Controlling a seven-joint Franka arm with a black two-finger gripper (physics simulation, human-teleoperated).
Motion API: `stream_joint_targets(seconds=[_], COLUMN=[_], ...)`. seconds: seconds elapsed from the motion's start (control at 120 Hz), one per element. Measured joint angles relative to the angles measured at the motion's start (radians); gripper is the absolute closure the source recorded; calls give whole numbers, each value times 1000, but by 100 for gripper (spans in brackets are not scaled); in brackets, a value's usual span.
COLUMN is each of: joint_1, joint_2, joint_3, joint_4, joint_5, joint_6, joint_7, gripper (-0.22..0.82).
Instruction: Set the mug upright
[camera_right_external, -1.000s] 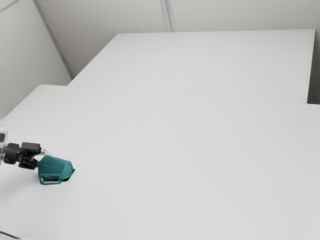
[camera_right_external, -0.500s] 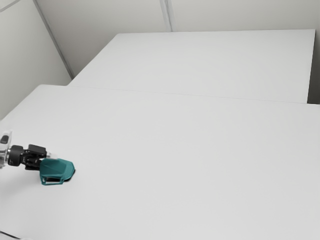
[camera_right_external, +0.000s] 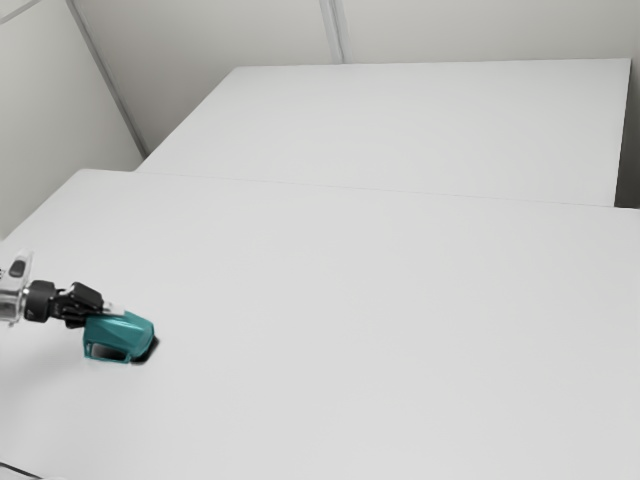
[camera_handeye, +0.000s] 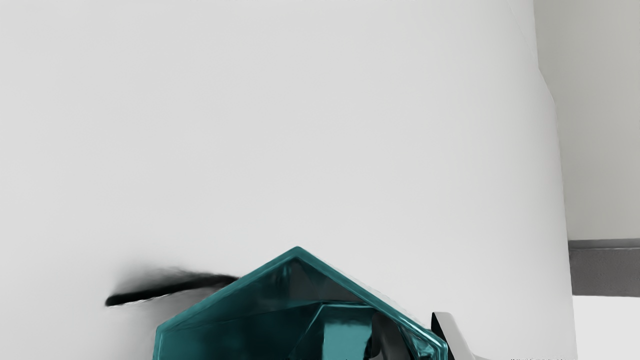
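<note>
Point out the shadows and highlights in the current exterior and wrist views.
Exterior view: a dark shadow lies beside and under the teal, faceted mug, toward the exterior view's right, while the broad white table looks pale with little contrast. Wrist view: a black shadow streak, fading softly along one edge, meets the mug's outline; thin highlights trace the rim, with darker teal inside.

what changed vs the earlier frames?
Gripper has closed on the wall of the mug; both shifted slightly toward the exterior view's right, and the mug looks a bit raised. Unchanged: mug still on its side, handle toward the exterior camera.
</note>
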Motion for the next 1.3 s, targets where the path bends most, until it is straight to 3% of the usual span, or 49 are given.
stream_joint_targets(seconds=[0.308, 0.5, 0.95, 1.3], joint_1=[-80, -182, -373, -556], joint_2=[-51, -103, -177, -212], joint_3=[-12, -12, -14, -13], joint_4=[4, 19, 92, 112], joint_5=[10, 80, 619, 830], joint_6=[16, 54, 200, 251], joint_7=[-3, -8, -188, -389], gripper=[75, 76, 77, 77])
